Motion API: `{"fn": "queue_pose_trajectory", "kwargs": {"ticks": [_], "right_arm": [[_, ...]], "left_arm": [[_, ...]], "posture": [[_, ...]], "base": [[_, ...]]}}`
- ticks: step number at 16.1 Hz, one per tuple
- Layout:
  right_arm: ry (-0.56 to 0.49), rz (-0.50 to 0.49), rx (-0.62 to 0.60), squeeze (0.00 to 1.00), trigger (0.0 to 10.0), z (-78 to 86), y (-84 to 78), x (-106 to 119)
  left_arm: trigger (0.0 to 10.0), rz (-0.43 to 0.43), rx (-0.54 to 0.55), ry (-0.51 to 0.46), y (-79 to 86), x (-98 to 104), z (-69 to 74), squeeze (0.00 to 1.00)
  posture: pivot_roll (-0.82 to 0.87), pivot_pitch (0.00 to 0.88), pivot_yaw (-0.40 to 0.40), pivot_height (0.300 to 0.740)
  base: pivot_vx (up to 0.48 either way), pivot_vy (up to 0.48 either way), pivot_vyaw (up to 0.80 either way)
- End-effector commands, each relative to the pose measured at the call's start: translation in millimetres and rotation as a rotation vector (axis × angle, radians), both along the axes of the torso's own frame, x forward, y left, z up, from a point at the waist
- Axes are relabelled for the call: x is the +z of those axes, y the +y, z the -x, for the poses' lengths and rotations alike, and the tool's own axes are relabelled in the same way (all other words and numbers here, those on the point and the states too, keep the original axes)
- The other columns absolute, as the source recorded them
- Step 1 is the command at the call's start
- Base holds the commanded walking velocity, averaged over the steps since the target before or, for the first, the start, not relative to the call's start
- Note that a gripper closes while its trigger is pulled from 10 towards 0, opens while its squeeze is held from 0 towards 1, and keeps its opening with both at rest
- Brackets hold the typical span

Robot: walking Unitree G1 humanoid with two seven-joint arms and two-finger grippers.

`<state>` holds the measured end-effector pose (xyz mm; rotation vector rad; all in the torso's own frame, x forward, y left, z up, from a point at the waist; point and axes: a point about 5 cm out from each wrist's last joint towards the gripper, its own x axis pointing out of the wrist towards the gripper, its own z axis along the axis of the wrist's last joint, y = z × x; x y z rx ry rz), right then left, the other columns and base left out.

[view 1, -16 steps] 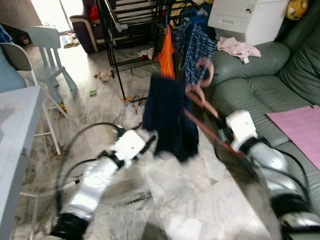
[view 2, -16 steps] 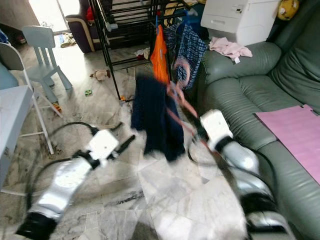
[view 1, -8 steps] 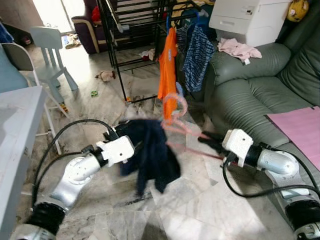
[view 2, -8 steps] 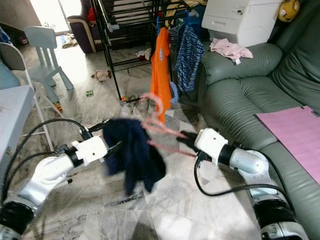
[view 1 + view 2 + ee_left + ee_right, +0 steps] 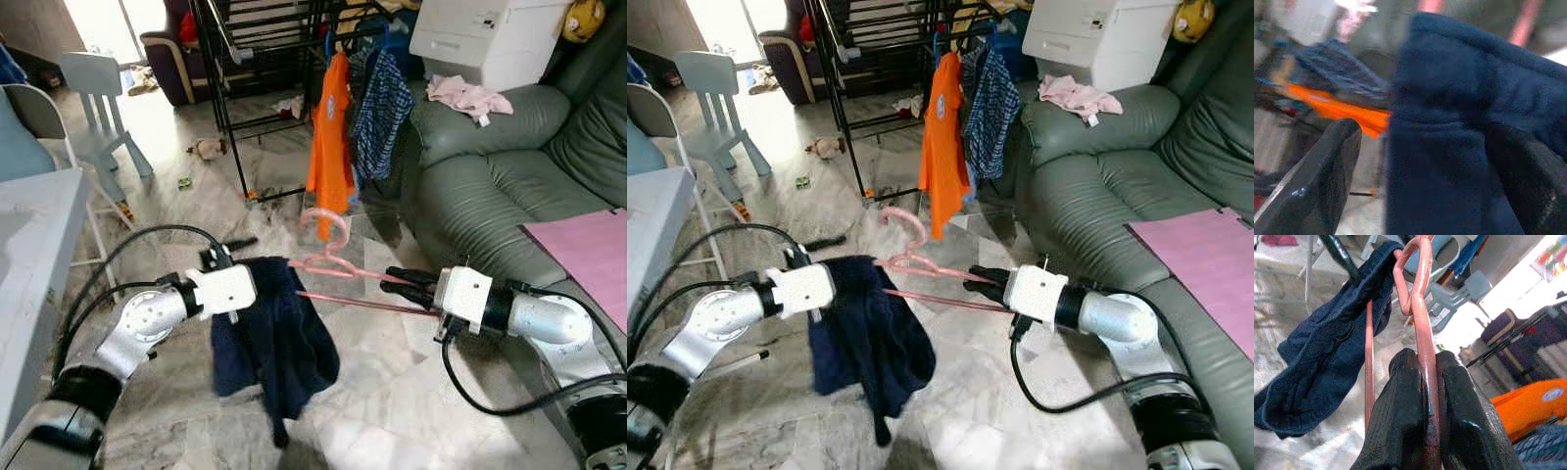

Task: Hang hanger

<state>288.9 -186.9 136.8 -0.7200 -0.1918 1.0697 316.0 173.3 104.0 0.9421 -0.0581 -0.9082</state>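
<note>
A pink hanger [image 5: 336, 262] lies nearly level in front of me, hook up. My right gripper [image 5: 400, 281] is shut on its right end; the right wrist view shows both fingers [image 5: 1405, 396] clamped on the pink wire [image 5: 1420, 308]. A navy garment [image 5: 279, 343] hangs from the hanger's left end and droops toward the floor. My left gripper [image 5: 253, 282] is at the garment's top edge, with the dark cloth [image 5: 1459, 147] hanging loose before its open fingers [image 5: 1327, 181]. The black drying rack [image 5: 230, 98] stands beyond, carrying an orange shirt [image 5: 330, 137] and a plaid shirt [image 5: 380, 108].
A green sofa [image 5: 480, 181] fills the right side, with a pink sheet [image 5: 588, 245], a pink cloth [image 5: 465, 95] and a white box [image 5: 485, 39] on it. A white table [image 5: 29, 245] and pale blue chair [image 5: 93, 98] stand left. Small clutter lies by the rack.
Both arms have drawn back from near the rack. The hanger has swung from steeply tilted to almost level, and the garment now hangs lower and further left.
</note>
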Motion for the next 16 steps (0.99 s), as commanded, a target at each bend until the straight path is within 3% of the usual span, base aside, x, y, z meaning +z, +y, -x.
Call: {"fn": "queue_pose_trajectory", "kwargs": {"ticks": [1, 2, 3, 6, 11, 13, 16], "right_arm": [[-0.090, 0.015, 0.044, 0.00, 10.0, -0.2, 5.6, 11.9], [-0.095, 0.019, 0.046, 0.00, 10.0, -0.3, 5.6, 12.1], [-0.143, 0.036, 0.041, 0.00, 10.0, -1.2, 4.4, 14.8], [-0.206, 0.056, 0.022, 0.00, 10.0, -3.0, 3.6, 14.2], [-0.255, 0.051, 0.009, 0.00, 10.0, -4.8, 7.4, 13.1], [-0.308, 0.025, -0.019, 0.00, 10.0, -9.3, 13.6, 13.6], [-0.335, -0.025, -0.059, 0.00, 10.0, -14.5, 27.3, 9.5]], "left_arm": [[1.3, -0.053, -0.038, 0.027, -0.1, 0.7, -3.2, 0.00], [1.3, -0.060, -0.043, 0.032, -0.2, 0.5, -3.6, 0.00], [0.0, -0.083, -0.062, 0.051, -1.1, 4.8, -9.6, 0.00], [0.0, -0.099, -0.061, 0.093, 0.2, 13.8, -20.4, 0.00], [0.0, -0.137, -0.065, 0.146, 4.4, 16.0, -25.7, 0.00], [0.0, -0.068, -0.052, 0.095, -3.5, 31.6, -35.4, 0.00], [0.0, -0.022, -0.062, 0.050, -9.8, 37.8, -37.0, 0.00]], "posture": [[-0.13, 0.000, 0.074, 0.740], [-0.13, 0.000, 0.074, 0.740], [-0.13, 0.000, 0.075, 0.740], [-0.13, 0.000, 0.077, 0.740], [-0.13, 0.000, 0.077, 0.740], [-0.13, 0.000, 0.077, 0.740], [-0.12, 0.000, 0.078, 0.740]], "base": [[0.000, 0.000, 0.00], [0.000, 0.000, 0.00], [0.000, 0.000, 0.00], [0.000, 0.000, 0.00], [0.000, 0.000, 0.00], [0.000, 0.000, 0.00], [0.000, 0.000, 0.00]]}}
